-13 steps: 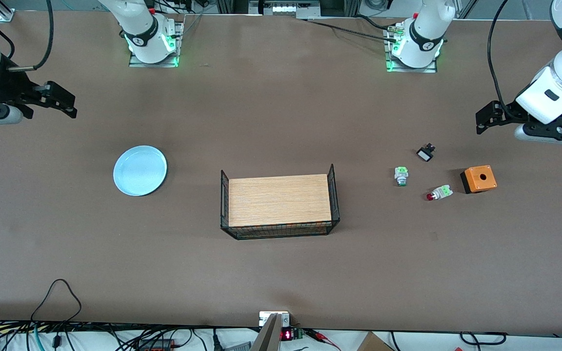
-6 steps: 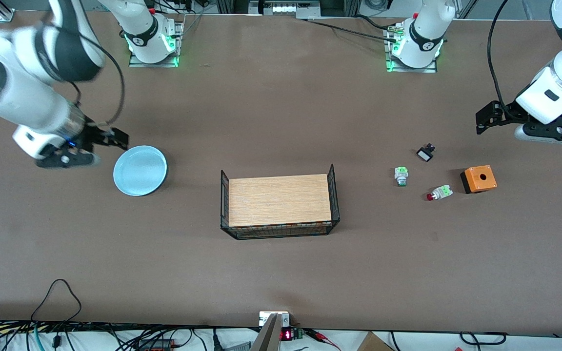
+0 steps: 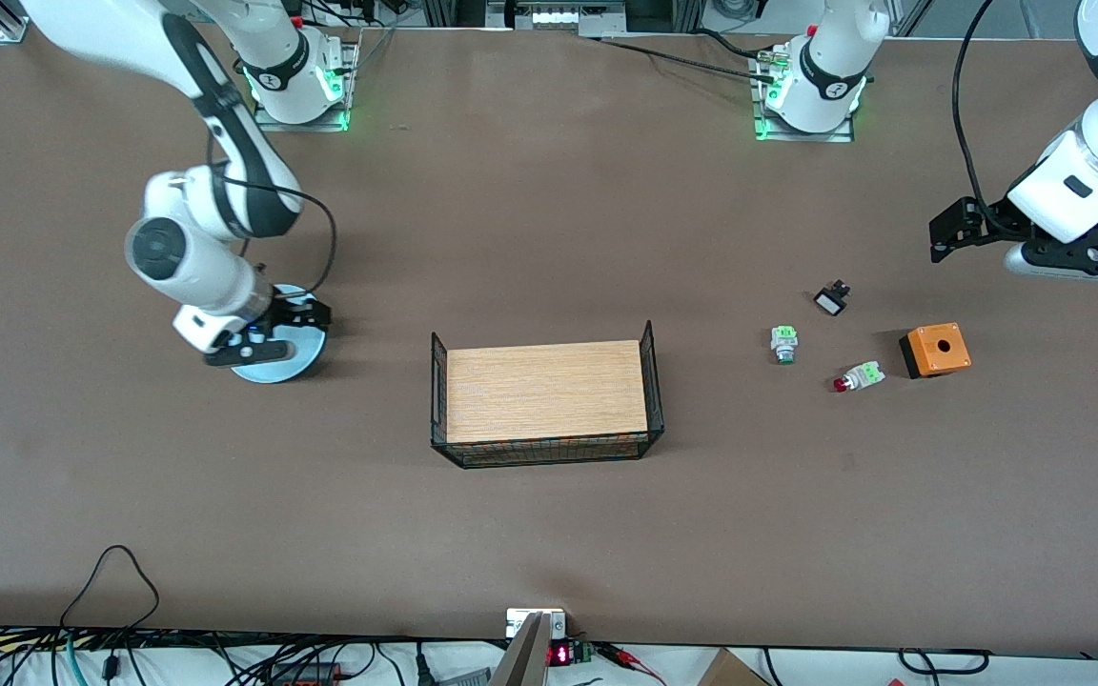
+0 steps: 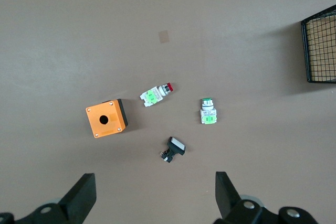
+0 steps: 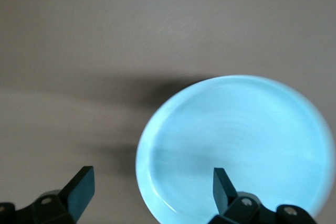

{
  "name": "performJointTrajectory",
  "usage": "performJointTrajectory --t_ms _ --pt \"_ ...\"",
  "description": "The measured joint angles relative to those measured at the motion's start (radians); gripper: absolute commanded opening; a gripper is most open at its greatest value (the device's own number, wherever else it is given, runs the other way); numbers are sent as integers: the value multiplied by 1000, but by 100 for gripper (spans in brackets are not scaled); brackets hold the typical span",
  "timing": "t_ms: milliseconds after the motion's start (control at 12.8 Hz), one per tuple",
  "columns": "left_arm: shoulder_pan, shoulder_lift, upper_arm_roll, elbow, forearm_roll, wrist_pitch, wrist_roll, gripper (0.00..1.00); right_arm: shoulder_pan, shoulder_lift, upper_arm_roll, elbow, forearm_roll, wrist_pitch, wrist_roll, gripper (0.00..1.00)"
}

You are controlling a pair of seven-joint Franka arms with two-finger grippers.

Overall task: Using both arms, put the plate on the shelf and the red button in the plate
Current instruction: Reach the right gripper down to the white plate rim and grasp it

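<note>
Sitting flat on the brown table [image 3: 549, 514] toward the right arm's end, the plate [image 3: 273, 367] has not been lifted, and most of it is hidden in the front view under the right gripper [image 3: 306, 314], which hangs low over it; in the right wrist view the pale blue plate [image 5: 236, 150] lies under only the right-hand one of the fingers, which stand wide apart with nothing between them. Toward the left arm's end lies the red button [image 3: 857, 377], on its side and untouched, just beside the orange box [image 3: 935, 350] and near a green-capped switch [image 3: 783, 343] and a small black switch [image 3: 831, 300]. The left gripper [image 3: 964, 227] waits up in the air over bare table farther toward that end, its fingers also spread wide and empty, looking down on the red button [image 4: 156, 94] and its neighbours. Between the two groups stands the wire basket [image 3: 545, 393] with a wooden floor, holding nothing, and I would guess that is where both things are meant to go. So by my reckoning nothing is placed yet: the plate's grasp is only being lined up, and the button's pick has not begun. I can read no brand, label or writing on any of these things
</note>
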Motion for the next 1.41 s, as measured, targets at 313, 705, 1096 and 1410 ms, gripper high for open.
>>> performJointTrajectory --t_ms 313,705,1096,1410 --pt "0 0 0 0 0 0 0 100 31 63 0 -4 -3 47 -21 0" --pt "0 0 0 0 0 0 0 100 31 61 -1 1 -49 35 -165 0" --pt "0 0 1 0 0 -5 0 100 31 45 -2 10 -54 24 -166 0" --pt "0 0 1 2 0 -12 0 100 31 -20 -2 18 -55 24 -174 0"
